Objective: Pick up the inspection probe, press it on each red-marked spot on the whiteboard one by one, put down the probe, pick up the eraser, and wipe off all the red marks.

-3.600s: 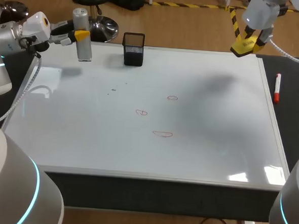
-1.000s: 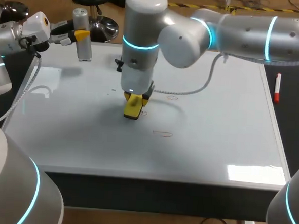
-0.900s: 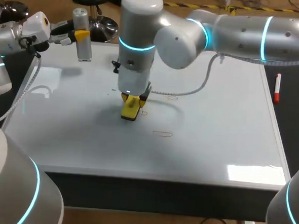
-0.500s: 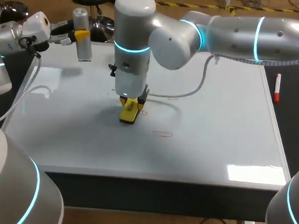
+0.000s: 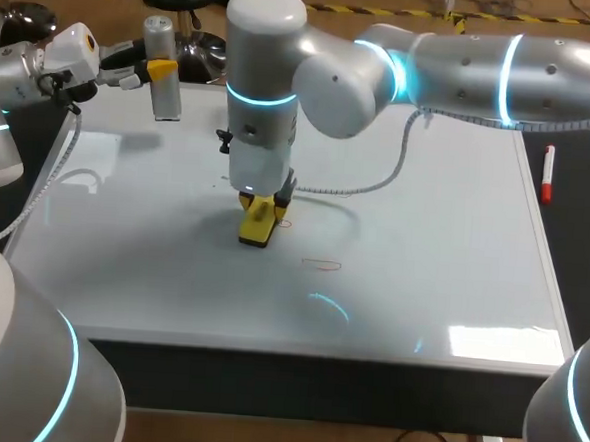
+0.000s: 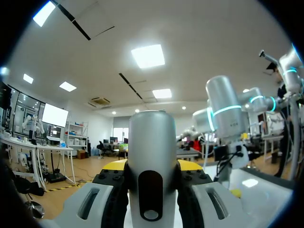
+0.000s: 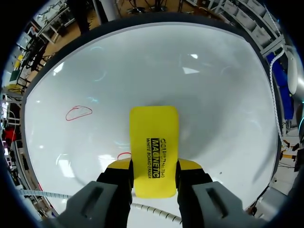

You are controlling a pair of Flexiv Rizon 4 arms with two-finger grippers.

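Yellow eraser in downward-pointing right gripper

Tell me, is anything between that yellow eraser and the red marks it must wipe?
Nothing visible: the right gripper holds the eraser beside one red mark, with only bare whiteboard before the next mark.

This is a robotics lab. A left arm and right arm stand at a table topped with a whiteboard, a red marker well apart from the right gripper.
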